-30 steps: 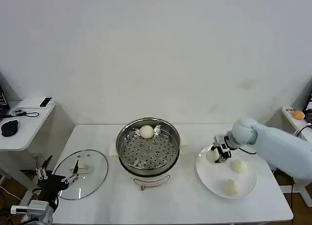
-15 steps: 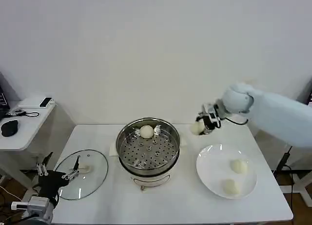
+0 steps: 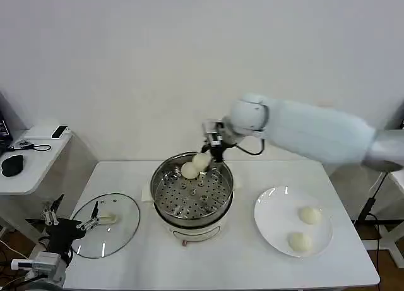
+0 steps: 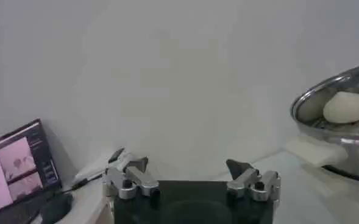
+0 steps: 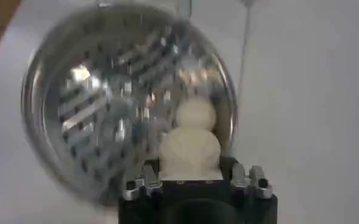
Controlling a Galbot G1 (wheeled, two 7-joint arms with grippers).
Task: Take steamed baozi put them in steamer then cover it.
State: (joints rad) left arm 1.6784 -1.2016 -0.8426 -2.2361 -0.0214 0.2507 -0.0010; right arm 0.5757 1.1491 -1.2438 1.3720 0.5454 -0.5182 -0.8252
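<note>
The steamer (image 3: 191, 210) stands mid-table, its holed floor showing, with one baozi (image 3: 188, 170) lying at its far side. My right gripper (image 3: 206, 157) hangs over the steamer's far rim, shut on a second baozi (image 3: 202, 161). The right wrist view shows that held baozi (image 5: 190, 152) between the fingers, above the steamer (image 5: 94, 109) and the baozi inside it (image 5: 195, 113). Two more baozi (image 3: 309, 214) (image 3: 299, 241) lie on the white plate (image 3: 271, 223) at the right. My left gripper (image 3: 69, 226) stands open at the table's front left, near the glass lid (image 3: 107, 225).
A side table (image 3: 28, 168) with a black mouse and small devices stands at the far left; a screen (image 4: 21, 167) shows in the left wrist view. A wall rises just behind the table. Bare tabletop (image 3: 221, 259) lies in front of the steamer.
My right gripper lifted a baozi off the plate and carried it left, from beside the plate to above the steamer's far rim. The left arm barely shifted.
</note>
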